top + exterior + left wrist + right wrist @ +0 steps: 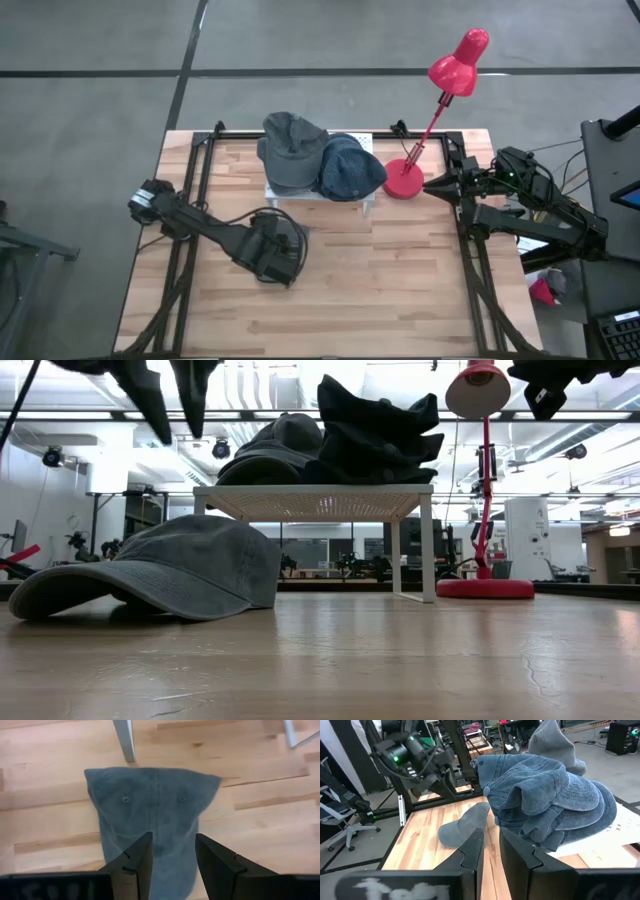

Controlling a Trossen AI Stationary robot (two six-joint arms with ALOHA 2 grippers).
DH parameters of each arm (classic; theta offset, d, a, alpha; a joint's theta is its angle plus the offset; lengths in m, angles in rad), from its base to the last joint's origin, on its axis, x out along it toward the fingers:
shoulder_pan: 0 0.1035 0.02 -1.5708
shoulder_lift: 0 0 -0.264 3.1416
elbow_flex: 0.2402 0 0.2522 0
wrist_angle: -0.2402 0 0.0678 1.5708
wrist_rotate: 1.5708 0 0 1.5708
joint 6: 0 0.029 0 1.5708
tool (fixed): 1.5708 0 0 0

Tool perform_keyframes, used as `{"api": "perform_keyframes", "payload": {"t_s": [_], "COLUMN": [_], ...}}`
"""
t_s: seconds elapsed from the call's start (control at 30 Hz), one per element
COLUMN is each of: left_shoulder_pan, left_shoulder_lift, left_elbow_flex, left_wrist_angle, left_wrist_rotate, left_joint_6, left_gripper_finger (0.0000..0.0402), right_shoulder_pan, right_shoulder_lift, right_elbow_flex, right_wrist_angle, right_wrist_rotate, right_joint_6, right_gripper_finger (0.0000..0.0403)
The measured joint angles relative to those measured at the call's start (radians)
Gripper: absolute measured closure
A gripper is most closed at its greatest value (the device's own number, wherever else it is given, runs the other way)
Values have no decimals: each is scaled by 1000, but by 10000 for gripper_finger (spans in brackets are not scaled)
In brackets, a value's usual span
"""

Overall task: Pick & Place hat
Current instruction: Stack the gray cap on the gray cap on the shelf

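Nearest the low camera, a grey cap (160, 575) lay flat on the wooden table (400, 290), brim pointing off to the side, nothing gripping it. Right above it hung the left gripper (172, 857): its two dark fingers (135, 862) stood parted with a clear gap, and through that gap the cap's crown showed underneath, eyelets and all. The fingers were spread and held nothing; their tips hung well clear of the cloth. In the high view that arm reached in from the table's left edge, its gripper (275, 250) just in front of the small white stand (372, 203).

A step farther back, the stand stood on thin legs (428, 545) with a perforated top. On it sat a heap of hats: a grey cap (292, 150) on one side and a darker blue denim pile (352, 168) right beside it, the two touching.

Just beside the stand's far corner rose the red desk lamp (458, 62), round base (405, 182) on the wood and shade tilted high.

Off at the table's right edge waited the right gripper (491, 851), fingers (472, 847) drawn near together with only a thin slot between them, pinching nothing. Its camera looked across at the blue pile, with the loose cap lying beyond.
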Motion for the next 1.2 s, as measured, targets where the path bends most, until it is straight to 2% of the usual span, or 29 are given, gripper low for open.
{"api": "perform_keyframes", "payload": {"t_s": [0.4,1.0,1.1,1.2], "left_shoulder_pan": [0,0,0,0], "left_shoulder_lift": [0,-1,-1,-1], "left_elbow_flex": [-103,-119,-119,-119], "left_wrist_angle": [117,129,130,132], "left_wrist_rotate": [29,34,34,34], "left_joint_6": [15,15,16,13], "left_gripper_finger": [261,259,241,204], "right_shoulder_pan": [0,0,0,0], "right_shoulder_lift": [0,0,0,0], "right_elbow_flex": [0,0,0,0], "right_wrist_angle": [0,0,0,0], "right_wrist_rotate": [-1,-1,-1,-1], "right_joint_6": [0,24,26,26], "right_gripper_finger": [344,344,344,344]}}
